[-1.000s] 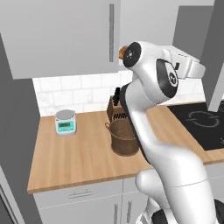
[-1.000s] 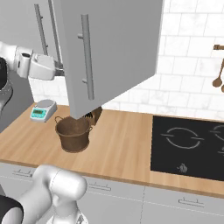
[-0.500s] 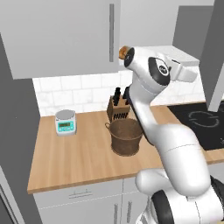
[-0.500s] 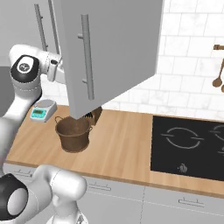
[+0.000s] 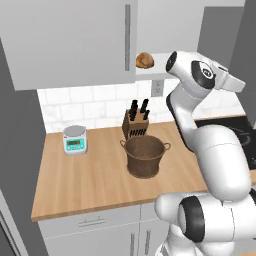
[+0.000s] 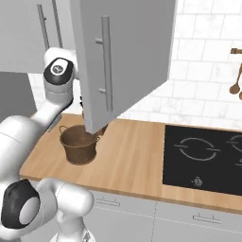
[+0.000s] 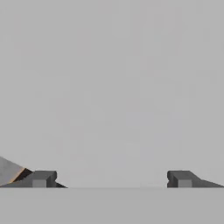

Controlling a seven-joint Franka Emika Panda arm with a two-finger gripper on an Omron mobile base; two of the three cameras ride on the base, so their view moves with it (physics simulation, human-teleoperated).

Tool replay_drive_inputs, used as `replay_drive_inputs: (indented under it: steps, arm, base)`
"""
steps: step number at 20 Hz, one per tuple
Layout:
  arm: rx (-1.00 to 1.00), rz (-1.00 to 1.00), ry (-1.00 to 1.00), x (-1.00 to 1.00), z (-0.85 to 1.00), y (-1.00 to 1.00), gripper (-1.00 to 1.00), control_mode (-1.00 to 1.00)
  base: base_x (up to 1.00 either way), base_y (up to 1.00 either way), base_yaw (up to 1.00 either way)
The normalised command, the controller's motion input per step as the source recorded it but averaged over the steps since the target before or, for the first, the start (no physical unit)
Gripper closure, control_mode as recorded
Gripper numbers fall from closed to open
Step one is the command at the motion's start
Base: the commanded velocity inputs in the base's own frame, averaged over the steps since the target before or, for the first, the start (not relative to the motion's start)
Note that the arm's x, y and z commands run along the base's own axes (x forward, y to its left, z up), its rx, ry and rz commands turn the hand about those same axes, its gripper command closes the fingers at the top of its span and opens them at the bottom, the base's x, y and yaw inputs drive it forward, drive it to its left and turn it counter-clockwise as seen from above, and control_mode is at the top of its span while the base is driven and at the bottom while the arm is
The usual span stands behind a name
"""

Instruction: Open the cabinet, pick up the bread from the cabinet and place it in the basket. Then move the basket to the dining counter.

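Bread (image 5: 144,60) on cabinet (image 5: 70,40) shelf, left of gripper (image 7: 111,178); jaws wide apart, holding nothing; basket (image 5: 145,156) below.

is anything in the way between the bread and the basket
Nothing visible is. The bread sits on the open cabinet shelf, and the basket stands open-topped on the worktop below, with bare air between them.

Arm raised high, gripper (image 7: 111,179) jaws spread wide, holding nothing.
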Motion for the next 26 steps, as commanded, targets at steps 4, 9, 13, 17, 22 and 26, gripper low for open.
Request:
replay_drive_inputs:
  steps: [4, 9, 13, 17, 22, 26]
  arm:
    - [0.00, 0.00, 0.00, -0.23, 0.00, -1.00, -1.00, -1.00]
    - [0.00, 0.00, 0.00, -0.15, 0.00, -1.00, -1.00, -1.00]
    - [0.00, 0.01, 0.00, 0.00, 0.00, -0.92, -1.00, -1.00]
    - [0.00, 0.03, 0.00, 0.00, 0.00, -0.23, -1.00, -1.00]
    - [0.00, 0.02, 0.00, -0.01, 0.00, 0.01, -1.00, -1.00]
    - [0.07, 0.32, 0.05, 0.04, 0.00, 0.27, -1.00, -1.00]
  base:
    - [0.00, 0.00, 0.00]
    - [0.00, 0.00, 0.00]
    - [0.00, 0.00, 0.00]
    - [0.00, 0.00, 0.00]
    - [0.00, 0.00, 0.00]
    - [0.00, 0.00, 0.00]
